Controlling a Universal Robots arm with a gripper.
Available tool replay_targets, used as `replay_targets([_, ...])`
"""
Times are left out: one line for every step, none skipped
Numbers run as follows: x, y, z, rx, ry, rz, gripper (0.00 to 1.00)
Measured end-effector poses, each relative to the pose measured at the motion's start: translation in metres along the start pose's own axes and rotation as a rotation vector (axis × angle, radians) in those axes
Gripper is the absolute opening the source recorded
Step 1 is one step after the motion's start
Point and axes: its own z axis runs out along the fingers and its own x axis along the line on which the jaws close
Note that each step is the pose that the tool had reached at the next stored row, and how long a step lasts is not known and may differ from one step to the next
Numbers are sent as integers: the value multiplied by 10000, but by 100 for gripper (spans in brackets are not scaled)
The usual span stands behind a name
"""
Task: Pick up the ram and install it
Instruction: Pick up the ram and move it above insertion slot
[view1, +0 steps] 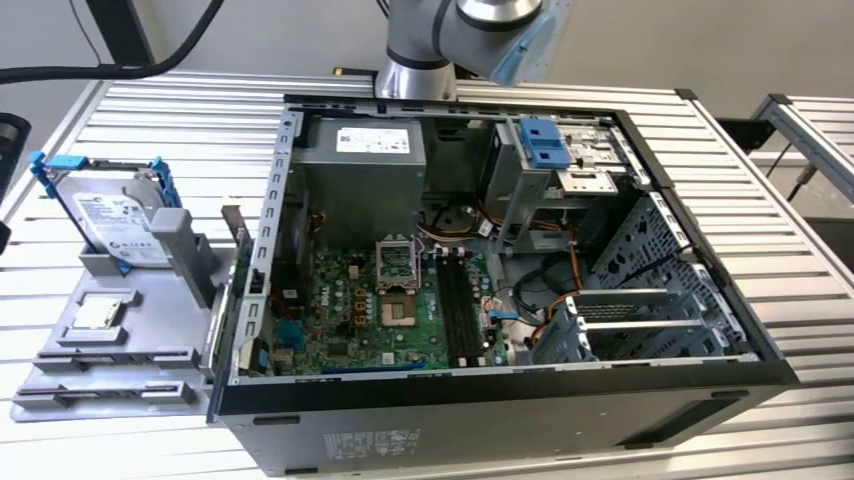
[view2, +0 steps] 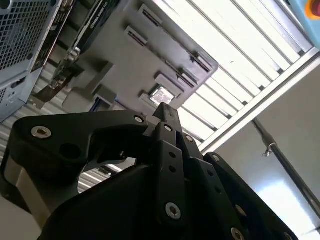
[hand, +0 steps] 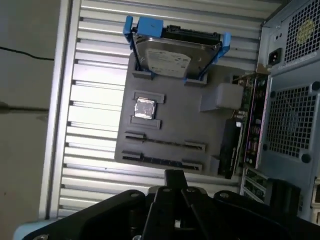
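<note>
While the slatted metal table (view1: 134, 110) by a pale wall (view1: 747, 40) is carrying one computer case (view1: 534, 420) and one grey tray (view1: 167, 315), two rams are lying in the two tray slots farthest from one hard drive (hand: 167, 57), past one processor chip (hand: 145, 107). The gripper (hand: 175, 175) is hanging clear, pressed together on nothing.

I can read no text from here: the white labels on the hard drive (view1: 118, 224), power supply (view1: 363, 150) and case (view1: 534, 425) are illegible.
</note>
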Motion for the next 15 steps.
replay_targets([0,0,0,-4,12,-174,0])
replay_targets([0,0,0,-7,26,-358,0])
replay_targets([0,0,0,-10,39,-550,0])
replay_targets([0,0,0,-14,51,-716,0])
replay_targets([0,0,0,-18,64,-902,0])
replay_targets([0,0,0,-21,78,-1093,0])
replay_targets([0,0,0,-24,92,-1271,0])
replay_targets([0,0,0,-28,104,-1452,0])
replay_targets([0,0,0,-32,117,-1636,0])
replay_targets([0,0,0,-35,130,-1816,0])
replay_targets([0,0,0,-39,143,-2000,0])
replay_targets([0,0,0,-42,156,-2179,0])
replay_targets([0,0,0,-45,169,-2354,0])
replay_targets([0,0,0,-49,182,-2543,0])
replay_targets([0,0,0,-52,195,-2718,0])
